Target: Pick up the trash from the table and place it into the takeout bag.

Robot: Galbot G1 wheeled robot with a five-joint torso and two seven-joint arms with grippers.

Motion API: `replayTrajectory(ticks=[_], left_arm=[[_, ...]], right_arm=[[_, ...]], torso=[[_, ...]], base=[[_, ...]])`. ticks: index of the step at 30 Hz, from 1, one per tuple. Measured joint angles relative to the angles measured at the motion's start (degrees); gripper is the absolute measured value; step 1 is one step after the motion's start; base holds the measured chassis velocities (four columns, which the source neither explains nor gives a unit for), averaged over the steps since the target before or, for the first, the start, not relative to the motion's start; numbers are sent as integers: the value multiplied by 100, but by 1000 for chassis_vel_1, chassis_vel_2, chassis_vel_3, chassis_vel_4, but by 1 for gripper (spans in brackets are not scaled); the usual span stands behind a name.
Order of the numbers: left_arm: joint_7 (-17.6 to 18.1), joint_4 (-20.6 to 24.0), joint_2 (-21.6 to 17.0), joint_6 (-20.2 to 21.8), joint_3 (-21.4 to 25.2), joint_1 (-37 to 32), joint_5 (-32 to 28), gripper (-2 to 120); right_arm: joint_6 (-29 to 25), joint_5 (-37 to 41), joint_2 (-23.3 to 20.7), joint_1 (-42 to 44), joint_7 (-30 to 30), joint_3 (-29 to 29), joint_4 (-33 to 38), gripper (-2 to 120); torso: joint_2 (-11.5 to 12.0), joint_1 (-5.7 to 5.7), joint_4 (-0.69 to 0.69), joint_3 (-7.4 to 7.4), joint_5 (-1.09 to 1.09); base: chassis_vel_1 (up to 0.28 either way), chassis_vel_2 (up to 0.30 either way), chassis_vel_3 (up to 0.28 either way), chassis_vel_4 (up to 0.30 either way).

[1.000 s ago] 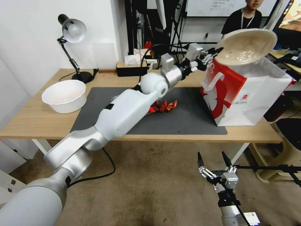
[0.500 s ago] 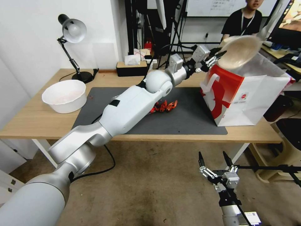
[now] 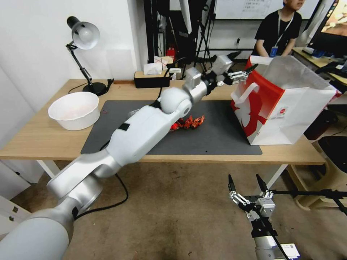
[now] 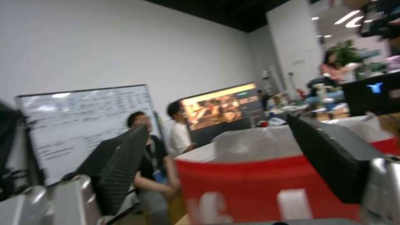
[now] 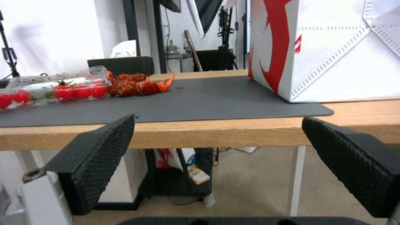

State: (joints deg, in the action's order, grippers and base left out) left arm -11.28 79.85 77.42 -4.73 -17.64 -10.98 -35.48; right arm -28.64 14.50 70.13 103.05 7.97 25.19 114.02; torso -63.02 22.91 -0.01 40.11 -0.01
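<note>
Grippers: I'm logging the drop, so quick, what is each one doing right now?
Left gripper: open, empty, at the takeout bag rim.
Right gripper: open, empty, at about table-top height before the table.

Takeout bag (image 3: 285,104) upright, open, on table (image 3: 43,141)

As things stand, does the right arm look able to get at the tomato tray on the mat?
Probably not without moving first: the right hand is held open at about the height of the table top, out in front of it, while the tomato tray sits farther along the mat.

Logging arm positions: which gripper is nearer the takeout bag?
Left. The left gripper is open at the takeout bag rim; the right gripper is held open at about table-top height.
</note>
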Motion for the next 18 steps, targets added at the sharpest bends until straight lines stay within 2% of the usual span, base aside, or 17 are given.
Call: replayTrajectory(ticks=[1,2,3,4,5,6,7,8,9,10,12,13,15,18], left_arm=[[0,0,0,0,0,0,0,89],[421,275,-141,214,146,-206,147,95],[942,497,-257,405,234,-365,242,98],[1310,647,-332,549,287,-477,274,99],[1310,647,-332,549,287,-477,274,99],[1939,911,-445,850,361,-667,322,99],[2329,1102,-527,1048,397,-794,353,100],[2554,1211,-568,1160,413,-867,365,100],[2554,1211,-568,1160,413,-867,365,100],[3203,1495,-641,1428,461,-1046,373,100],[4067,1788,-664,1739,591,-1275,248,100],[4067,1788,-664,1739,591,-1275,248,100],[4449,1887,-694,1835,767,-1470,224,100],[4619,1936,-760,1851,942,-1676,211,100]], right_arm=[[0,0,0,0,0,0,0,100],[0,-3,3,6,0,-1,0,100],[0,-8,5,10,0,-2,-2,100],[0,-12,6,12,0,-5,-10,100],[0,-12,6,12,0,-5,-10,100],[0,-26,10,12,-1,-16,-27,100],[1,-35,16,10,-2,-23,-35,100],[1,-39,19,9,-2,-27,-39,100],[1,-39,19,9,-2,-27,-39,100],[1,-51,25,7,-5,-43,-52,100],[1,-65,33,6,-6,-54,-73,100],[1,-65,33,6,-6,-54,-73,100],[1,-78,35,6,-6,-60,-82,100],[1,-91,36,7,-7,-63,-84,100]], torso=[[0,0,0,0,0],[0,0,1,0,0],[0,0,1,-1,0],[0,0,2,-1,0],[0,0,2,-1,0],[0,0,3,0,0],[0,0,2,0,0],[0,0,2,0,0],[0,0,2,0,0],[0,0,2,-1,0],[0,-1,0,-1,0],[0,-1,0,-1,0],[0,0,-1,-1,1],[0,0,0,-1,1]], base=[[0,0,0,0],[0,0,0,0],[0,0,0,0],[0,0,0,0],[0,0,0,0],[0,0,0,0],[0,0,0,0],[0,0,0,0],[0,0,0,0],[0,0,0,0],[0,0,0,0],[0,0,0,0],[0,0,0,0],[0,0,0,0]])
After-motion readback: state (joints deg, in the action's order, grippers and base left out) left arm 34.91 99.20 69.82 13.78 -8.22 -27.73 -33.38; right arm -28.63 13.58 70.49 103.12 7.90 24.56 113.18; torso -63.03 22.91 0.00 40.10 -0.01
